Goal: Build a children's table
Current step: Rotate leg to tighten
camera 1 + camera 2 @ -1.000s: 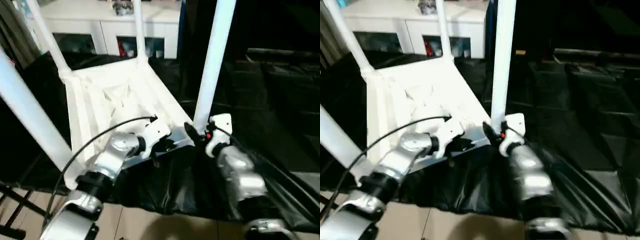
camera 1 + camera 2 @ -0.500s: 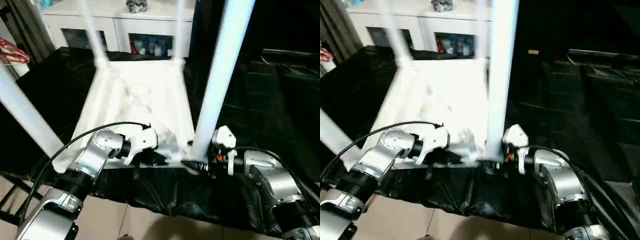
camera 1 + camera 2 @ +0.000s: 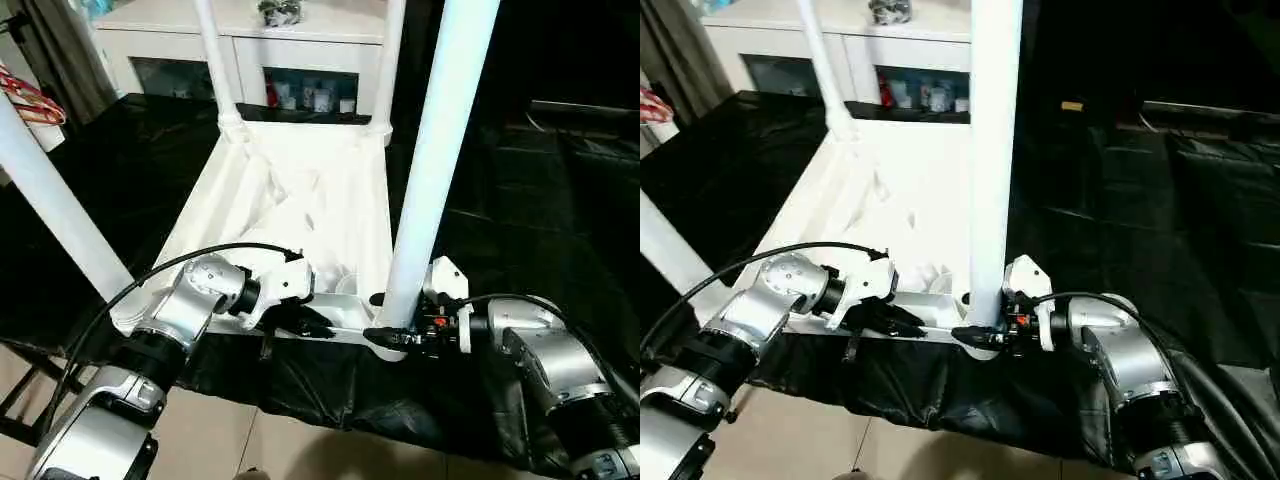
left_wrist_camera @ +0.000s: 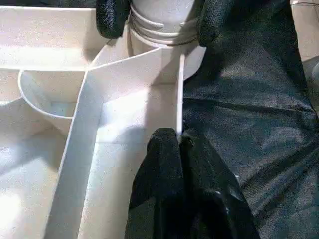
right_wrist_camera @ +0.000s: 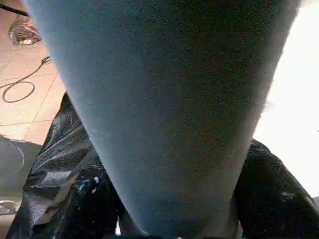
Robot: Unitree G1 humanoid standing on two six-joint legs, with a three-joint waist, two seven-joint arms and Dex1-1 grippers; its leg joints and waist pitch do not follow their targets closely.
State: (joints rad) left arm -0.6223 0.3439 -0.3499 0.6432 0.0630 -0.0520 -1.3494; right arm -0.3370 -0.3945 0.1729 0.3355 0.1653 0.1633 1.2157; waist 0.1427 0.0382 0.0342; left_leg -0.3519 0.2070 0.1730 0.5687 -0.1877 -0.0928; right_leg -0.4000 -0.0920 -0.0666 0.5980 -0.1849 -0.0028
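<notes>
The children's table [image 3: 300, 200] lies upside down on a black sheet, ribbed underside up, with all its white legs standing in the corner sockets. My left gripper [image 3: 318, 322] is shut on the near rim of the top, close to the near right corner; in the left wrist view its fingertips [image 4: 169, 144] pinch that thin rim wall. My right gripper [image 3: 388, 318] is at the foot of the near right leg [image 3: 435, 170], one black finger [image 4: 112, 17] pressed on each side of the ringed base. That leg [image 5: 164, 99] rises close in front of the right wrist camera.
A white cabinet [image 3: 250, 40] with glass doors stands behind the table. The black sheet [image 3: 540, 200] spreads wide to the right. A red hanger [image 3: 30, 100] shows at the far left. Tiled floor [image 3: 300, 450] and a black frame [image 3: 15, 400] lie below the near edge.
The table has swung, so its legs shifted. My right gripper's jaws have narrowed onto the base of the near right leg. The left gripper stays shut on the rim.
</notes>
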